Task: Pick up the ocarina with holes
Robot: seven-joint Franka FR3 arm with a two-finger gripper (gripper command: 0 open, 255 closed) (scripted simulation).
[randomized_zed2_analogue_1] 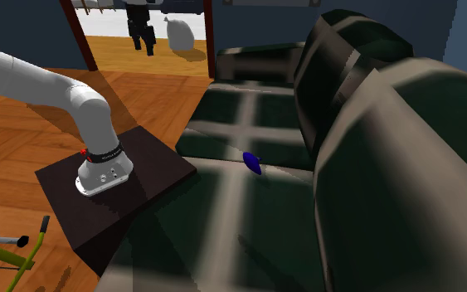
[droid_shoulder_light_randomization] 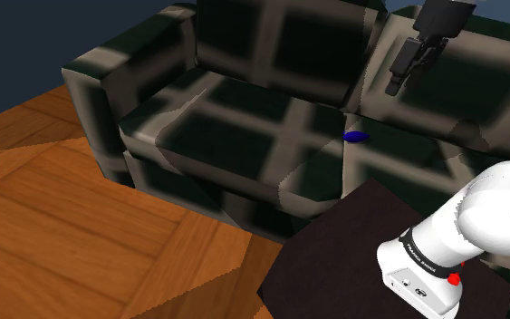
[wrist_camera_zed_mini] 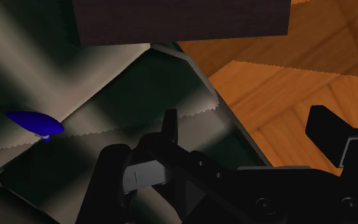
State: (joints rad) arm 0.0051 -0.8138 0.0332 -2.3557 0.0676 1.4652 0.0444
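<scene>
**Shoulder view.** The blue ocarina (droid_shoulder_light_randomization: 356,137) lay on the seat of the dark checked sofa (droid_shoulder_light_randomization: 244,127), at the seam between two cushions. The claw (droid_shoulder_light_randomization: 399,80) hung high over it, in front of the backrest and well apart from it. The arm was cut off by the upper edge, and the spread of the claw could not be read here.

**Second exterior view.** The ocarina (randomized_zed2_analogue_1: 253,163) sat about mid-seat, clear of the backrest, and the claw (randomized_zed2_analogue_1: 144,35) appeared small near the top edge, above the stand (randomized_zed2_analogue_1: 153,158).

**Wrist view.** The two fingers (wrist_camera_zed_mini: 170,127) stood wide apart with nothing between them, and the ocarina (wrist_camera_zed_mini: 34,122) lay off to one side of their line, not beneath it.

**Step in hand: the approach.** Done well, it would probably centre the claw over the ocarina first. The claw would then turn so the fingers span the narrow width, and descend wide until they straddle the body. They should close low, since the tapered shell may slip or sink into the seam.

**Uncertain.** The holes could not be made out, nor whether the ocarina rested in the seam's groove.
</scene>
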